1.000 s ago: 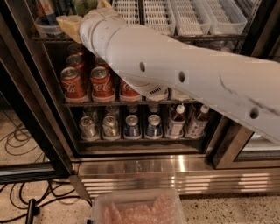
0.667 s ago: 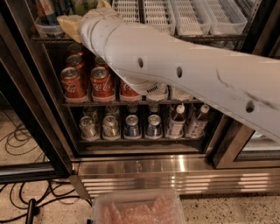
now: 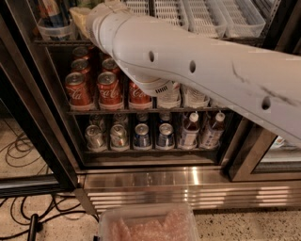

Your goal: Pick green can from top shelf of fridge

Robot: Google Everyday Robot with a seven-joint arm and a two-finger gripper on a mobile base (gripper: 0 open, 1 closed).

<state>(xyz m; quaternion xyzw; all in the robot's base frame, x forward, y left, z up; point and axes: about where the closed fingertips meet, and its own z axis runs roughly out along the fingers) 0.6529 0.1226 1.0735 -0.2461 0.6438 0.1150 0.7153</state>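
Your end effector (image 3: 88, 18) sits at the dark wire top shelf (image 3: 51, 42) of the black-framed glass-door fridge (image 3: 188, 179), masked by the thick white arm (image 3: 197, 70) — its fingers are about half open and closing. The slim green can is hidden behind that arm. White slotted trays (image 3: 202, 16) lie to its right, red cola cans (image 3: 108, 89) below.

An office or lab pantry corner, not a home: a tall black-framed glass-door drinks cooler (image 3: 155, 181) stocked in rows with red cola cans (image 3: 109, 89) and small clear bottles (image 3: 189, 132), loose black cables (image 3: 14, 147) on the speckled floor (image 3: 235, 226) near left; the gripper (image 3: 107, 5) is up at the cooler's top wire shelf (image 3: 61, 42)
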